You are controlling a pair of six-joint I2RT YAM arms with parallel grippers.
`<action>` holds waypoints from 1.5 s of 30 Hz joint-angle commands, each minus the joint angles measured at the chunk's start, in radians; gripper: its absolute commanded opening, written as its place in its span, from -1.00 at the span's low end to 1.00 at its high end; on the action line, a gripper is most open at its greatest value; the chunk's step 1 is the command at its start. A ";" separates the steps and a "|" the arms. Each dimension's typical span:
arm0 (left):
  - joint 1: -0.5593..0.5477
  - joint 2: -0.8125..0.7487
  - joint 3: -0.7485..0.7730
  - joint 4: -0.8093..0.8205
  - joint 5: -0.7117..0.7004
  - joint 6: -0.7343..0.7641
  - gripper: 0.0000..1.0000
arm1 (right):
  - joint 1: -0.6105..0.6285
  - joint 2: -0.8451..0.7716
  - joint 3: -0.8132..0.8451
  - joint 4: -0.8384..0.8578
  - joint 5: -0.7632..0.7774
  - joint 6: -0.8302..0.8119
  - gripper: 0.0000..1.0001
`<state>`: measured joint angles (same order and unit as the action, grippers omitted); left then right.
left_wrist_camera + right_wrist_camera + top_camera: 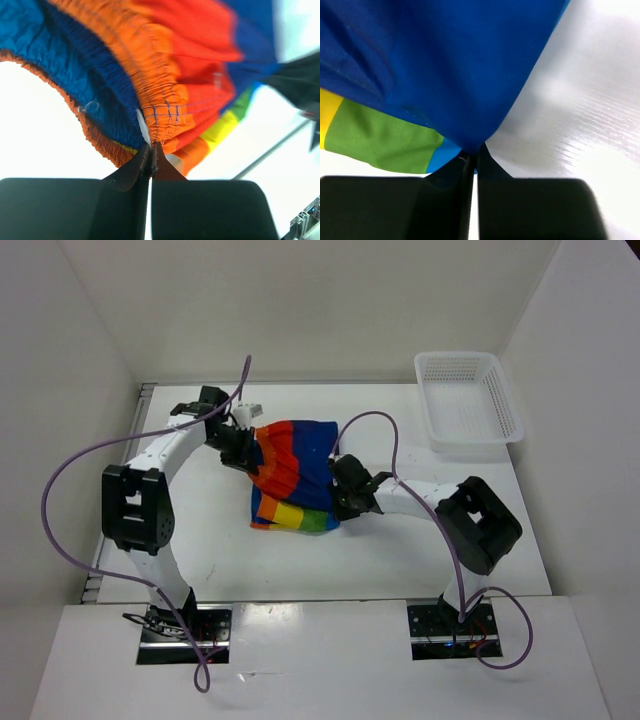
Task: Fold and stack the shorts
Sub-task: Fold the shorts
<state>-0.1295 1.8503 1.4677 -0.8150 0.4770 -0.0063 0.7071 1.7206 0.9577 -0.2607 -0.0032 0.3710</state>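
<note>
The left fingers (pixel 127 176) pinch the shorts' (pixel 293 475) orange waistband tight; the right fingers (pixel 492 165) clamp their blue edge. White bench (pixel 400 560), white walls (pixel 300 310).

The shorts (pixel 292 475) are soft, matt cloth. Their waistband is tightly gathered and ribbed, with visible stitching, while the blue panel lies smooth with a fine sewn seam. The left hand (pixel 151 152) and the right hand (pixel 472 157) have matt black, plastic-looking fingers with smooth faces. The surface (pixel 530 529) is white, smooth and faintly glossy, and shows fine streaks up close. The basket (pixel 468 441) is white plastic mesh with a solid, slightly shiny rim. The arms (pixel 175 450) have smooth white shells and matt black plastic housings.
</note>
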 commanded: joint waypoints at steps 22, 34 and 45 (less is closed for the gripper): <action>0.030 -0.085 -0.159 0.031 -0.032 0.006 -0.13 | 0.000 -0.145 -0.040 -0.005 -0.021 0.046 0.25; 0.157 -0.070 0.036 0.092 -0.027 0.006 0.53 | 0.000 -0.388 -0.022 0.006 0.060 0.011 0.37; 0.166 0.144 0.095 -0.009 0.028 0.006 0.41 | 0.000 -0.355 -0.008 0.006 0.078 0.011 0.37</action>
<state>0.0368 2.0064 1.5467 -0.7979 0.4328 -0.0044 0.7082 1.3766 0.9142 -0.2764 0.0441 0.3878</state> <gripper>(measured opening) 0.709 0.686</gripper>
